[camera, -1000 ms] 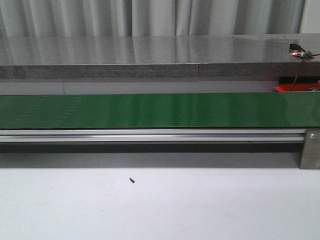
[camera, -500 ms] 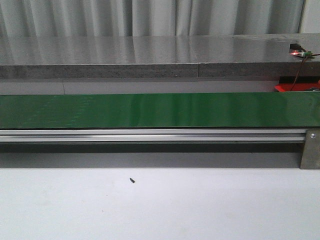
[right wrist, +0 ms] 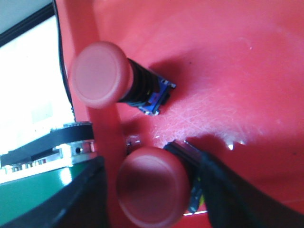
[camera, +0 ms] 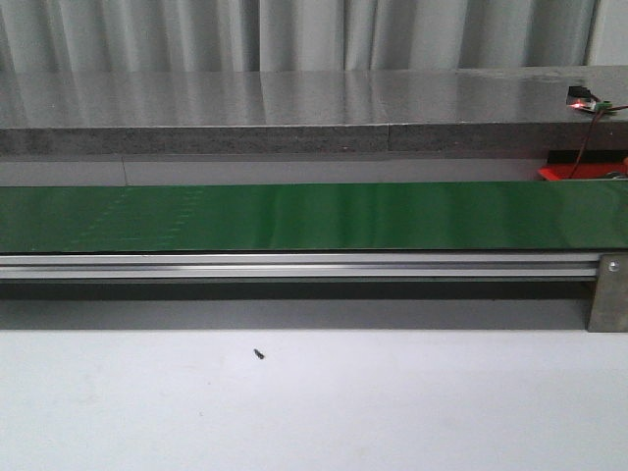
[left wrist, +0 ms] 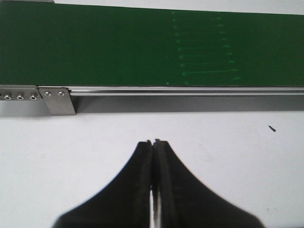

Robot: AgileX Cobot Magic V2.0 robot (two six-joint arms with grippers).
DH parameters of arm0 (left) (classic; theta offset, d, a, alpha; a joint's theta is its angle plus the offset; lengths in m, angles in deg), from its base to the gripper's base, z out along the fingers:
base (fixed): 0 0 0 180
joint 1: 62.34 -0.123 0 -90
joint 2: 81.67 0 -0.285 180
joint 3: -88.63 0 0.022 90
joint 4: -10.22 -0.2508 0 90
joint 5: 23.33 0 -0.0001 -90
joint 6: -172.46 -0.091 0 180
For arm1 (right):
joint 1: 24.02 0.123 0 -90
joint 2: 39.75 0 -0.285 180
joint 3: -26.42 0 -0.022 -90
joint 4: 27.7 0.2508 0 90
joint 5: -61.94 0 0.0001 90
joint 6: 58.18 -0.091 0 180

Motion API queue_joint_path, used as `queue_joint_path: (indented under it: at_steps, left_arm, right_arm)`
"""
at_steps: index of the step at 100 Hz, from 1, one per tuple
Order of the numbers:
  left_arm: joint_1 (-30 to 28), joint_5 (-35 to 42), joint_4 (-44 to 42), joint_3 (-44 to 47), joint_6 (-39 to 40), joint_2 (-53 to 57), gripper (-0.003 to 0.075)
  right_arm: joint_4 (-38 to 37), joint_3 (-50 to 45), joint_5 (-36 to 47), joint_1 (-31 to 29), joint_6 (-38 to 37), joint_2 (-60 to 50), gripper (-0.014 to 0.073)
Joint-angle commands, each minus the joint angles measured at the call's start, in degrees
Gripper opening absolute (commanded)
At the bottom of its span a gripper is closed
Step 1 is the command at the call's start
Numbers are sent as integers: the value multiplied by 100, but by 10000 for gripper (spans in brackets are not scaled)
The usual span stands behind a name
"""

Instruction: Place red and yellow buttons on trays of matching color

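Front view: green conveyor belt (camera: 314,217) runs the full width, its aluminium rail (camera: 294,265) along the near edge, ending at a metal bracket (camera: 608,292) on the right. The white table (camera: 314,412) in front of the rail is open surface apart from one small dark speck (camera: 259,353). Beyond the belt, a grey stone-like ledge (camera: 294,108). At far right, a corner of the red tray (camera: 569,172) shows behind the belt's end, with a small circuit board (camera: 586,99) and its wire above it. Neither arm shows in this view.

Left wrist view: my left gripper (left wrist: 154,145) hangs over the white table just short of the rail, black fingers (left wrist: 142,156) pressed together tip to tip, nothing between them. A bracket (left wrist: 59,100) stands under the rail off to one side; the speck (left wrist: 272,128) lies to the other. Bare table all round the tips.

Right wrist view: my right gripper (right wrist: 149,187) is inside the red tray (right wrist: 228,71). Its jaws stand apart on either side of a red button (right wrist: 151,187), cap facing the camera; whether the pads actually press it I cannot tell. A second red button (right wrist: 101,73) lies tilted on the tray floor close by, its black ribbed body and blue base behind the cap. The tray's raised wall (right wrist: 102,128) passes just beside both caps; room on that side is tight. Beyond the wall, a bit of green belt (right wrist: 33,194).
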State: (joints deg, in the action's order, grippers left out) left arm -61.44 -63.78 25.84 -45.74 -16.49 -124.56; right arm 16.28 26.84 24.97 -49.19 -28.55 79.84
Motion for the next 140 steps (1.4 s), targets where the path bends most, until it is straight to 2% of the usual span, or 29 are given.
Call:
queue_joint_path:
  at_steps: [1,25,34,53,76,102,140]
  left_arm:
    - [47,399,128,-160,16,-7,-20]
    - [47,399,128,-160,16,-7,-20]
    - [47,399,128,-160,16,-7,-20]
    - [47,399,128,-160,16,-7,-20]
    - [47,399,128,-160,16,-7,-20]
    - [47,399,128,-160,16,-7,-20]
    - [47,399,128,-160,16,-7,-20]
  right_arm:
    - [198,130,48,-25,78,-350,500]
    - [175,130,-59,-25,500,-801,498]
    - [168,118,-138,-18,641,-1049,457]
    - [139,-117,-79,-13,806,-1682,263]
    - [-71,-776,365,283,985,-2504,-74]
    - [-257,-1228,584,890,1000,-3276,-58]
    - [-395,-2331,827,965,1030,-4537,-58]
